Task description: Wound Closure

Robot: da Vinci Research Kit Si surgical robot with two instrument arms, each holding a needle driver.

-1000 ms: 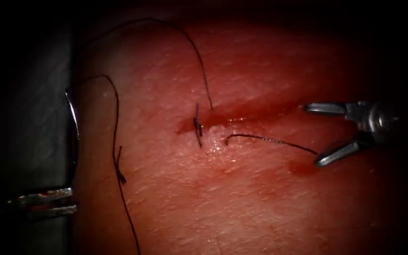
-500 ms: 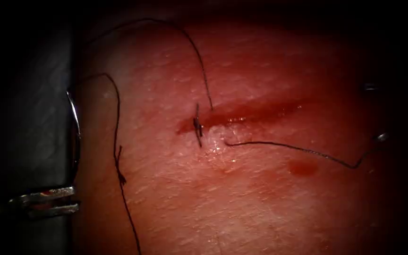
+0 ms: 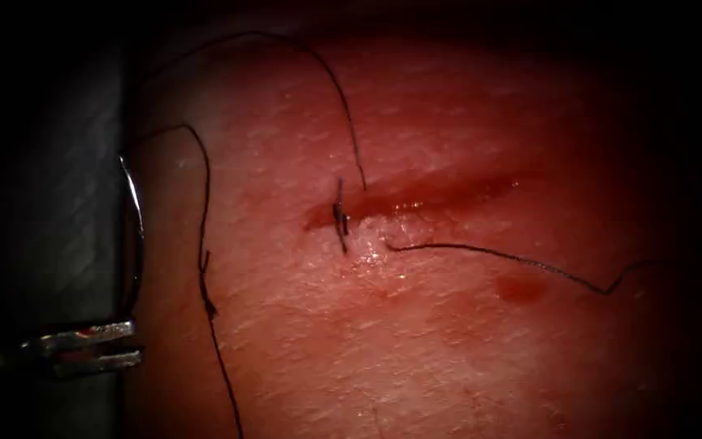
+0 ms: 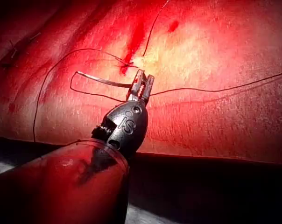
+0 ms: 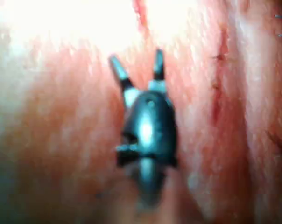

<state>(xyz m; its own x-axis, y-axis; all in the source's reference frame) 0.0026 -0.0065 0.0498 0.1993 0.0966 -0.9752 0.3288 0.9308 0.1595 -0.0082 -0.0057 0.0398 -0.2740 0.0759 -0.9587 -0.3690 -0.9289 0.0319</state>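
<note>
Gripping the curved needle [image 3: 131,236] near one end, the left tool [image 3: 83,349] sits at the tissue's [image 3: 448,358] left edge, needle clear of the tissue. Thread [image 3: 497,256] trails right from the knotted cut [image 3: 416,199] — the right tool [image 5: 137,65] hovers spread, empty, above bare skin.

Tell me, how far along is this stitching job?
Done: one knotted stitch crosses the cut's left end. In hand: the left pincer grips the needle near one end, out of the tissue, left of the cut; the right pincer is open, holding nothing. Left: the cut to the right lies unstitched, thread loose beside it.
</note>
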